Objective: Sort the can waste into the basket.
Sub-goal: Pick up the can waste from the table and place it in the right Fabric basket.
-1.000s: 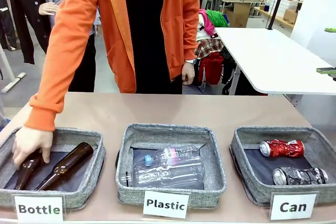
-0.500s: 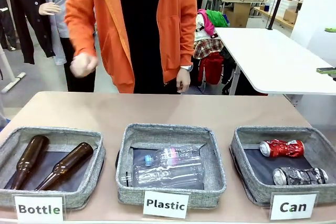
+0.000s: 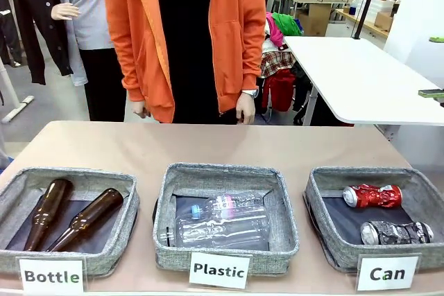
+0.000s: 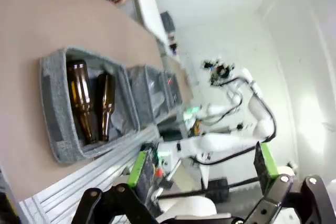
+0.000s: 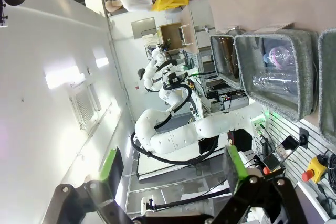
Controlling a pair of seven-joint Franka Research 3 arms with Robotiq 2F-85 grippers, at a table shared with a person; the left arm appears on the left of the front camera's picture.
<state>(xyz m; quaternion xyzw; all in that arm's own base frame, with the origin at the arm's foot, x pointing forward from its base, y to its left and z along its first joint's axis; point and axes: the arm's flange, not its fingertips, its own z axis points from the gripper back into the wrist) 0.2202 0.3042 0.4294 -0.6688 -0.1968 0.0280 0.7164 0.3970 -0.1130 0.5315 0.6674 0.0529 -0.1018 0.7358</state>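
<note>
Both cans lie inside the grey "Can" basket [image 3: 323,179] at the front right of the table. The red crushed can [image 3: 372,195] rests toward the back of the basket and the silver-black crushed can [image 3: 396,232] nearer the front. A corner of the same basket [image 5: 328,90] appears at the right edge of the right wrist view. My left gripper [image 4: 202,166] hangs open off the table's side with nothing between its green pads. My right gripper [image 5: 170,167] is open too, holding nothing, well away from the baskets.
The "Plastic" basket [image 3: 225,173] in the middle holds clear bottles. The "Bottle" basket [image 3: 83,178] on the left holds two brown bottles [image 3: 84,219]. A person in an orange jacket [image 3: 229,25] stands at the far edge, hands down. Bare tabletop [image 3: 208,143] lies behind the baskets.
The person's hand has let go of the left brown bottle, lifted out of the "Bottle" basket and dropped to their side. The cans and my right gripper have not moved, but my left gripper has.
</note>
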